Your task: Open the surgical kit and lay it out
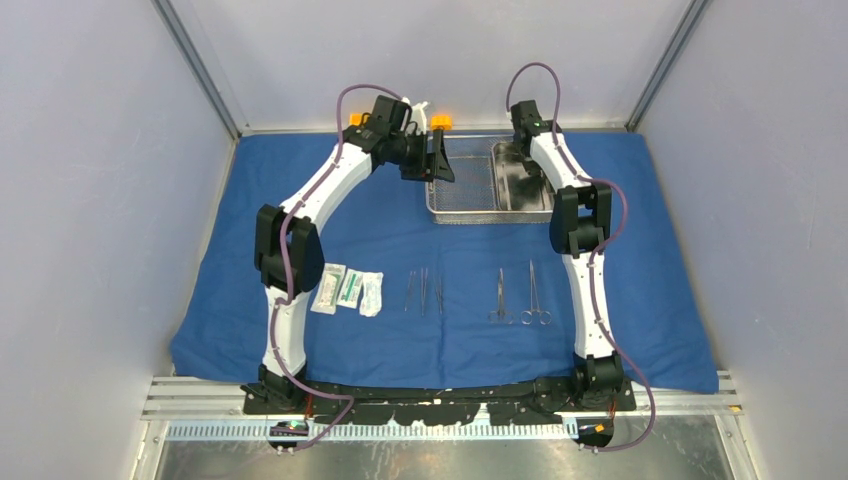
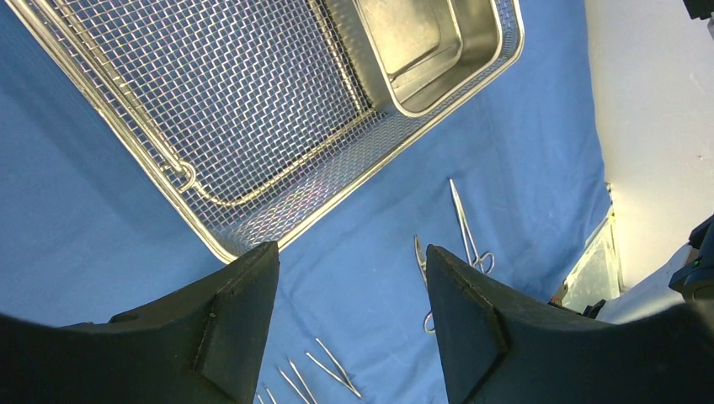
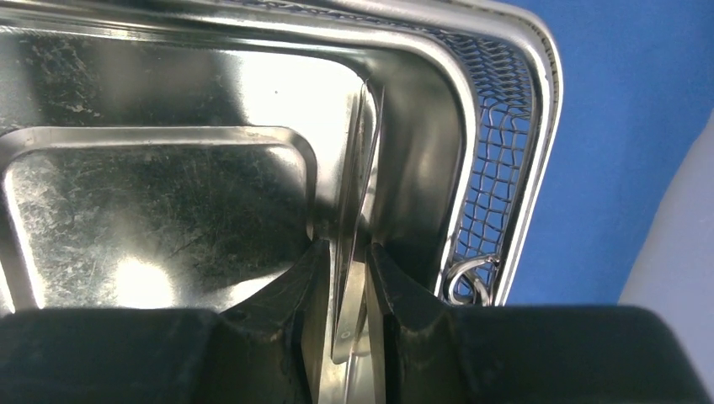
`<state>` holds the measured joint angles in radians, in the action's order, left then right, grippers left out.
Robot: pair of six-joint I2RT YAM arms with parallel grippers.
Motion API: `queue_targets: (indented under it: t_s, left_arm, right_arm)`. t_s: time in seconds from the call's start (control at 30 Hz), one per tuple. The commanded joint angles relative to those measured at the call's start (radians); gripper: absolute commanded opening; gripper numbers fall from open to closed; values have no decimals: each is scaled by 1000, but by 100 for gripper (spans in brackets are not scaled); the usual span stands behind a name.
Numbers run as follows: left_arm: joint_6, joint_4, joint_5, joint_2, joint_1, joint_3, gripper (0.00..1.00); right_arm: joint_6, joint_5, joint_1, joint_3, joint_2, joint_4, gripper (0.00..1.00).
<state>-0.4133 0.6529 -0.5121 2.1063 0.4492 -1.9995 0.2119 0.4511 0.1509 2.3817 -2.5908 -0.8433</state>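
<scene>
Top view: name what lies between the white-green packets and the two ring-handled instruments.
Three thin steel forceps lie side by side on the blue cloth, between the packets and the ring-handled instruments, seen in the top view.

I am seeing the mesh basket [image 2: 236, 93] three ways: looking down from high up, looking from nearby on my left wrist, and peeking right into its steel tray [image 3: 168, 210] on my right.
</scene>
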Motion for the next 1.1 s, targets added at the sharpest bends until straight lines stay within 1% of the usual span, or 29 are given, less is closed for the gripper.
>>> queue_targets:
  t_s: [0.0,0.37,0.6,0.73,1.07]
  left_arm:
    - [-10,-42,-31,-1,-10,3,66]
    - [-13,-47,-39,-4,-10,10,66]
    - [-15,-52,-44,-5,-10,10,67]
    - [-17,-52,-47,-3,-10,10,67]
    - [-20,-54,-52,-2,-10,10,67]
  right_arm:
    - [-23,31,-24,-43,-60,-31,27]
    - [-52,-21,-25,-39,-54,-32,10]
    - [-74,-76,-25,-61,24,-9,2]
    - [-79,-86,-24,-78,72,6,0]
    - [-101,-142,-21,-131,167,33,0]
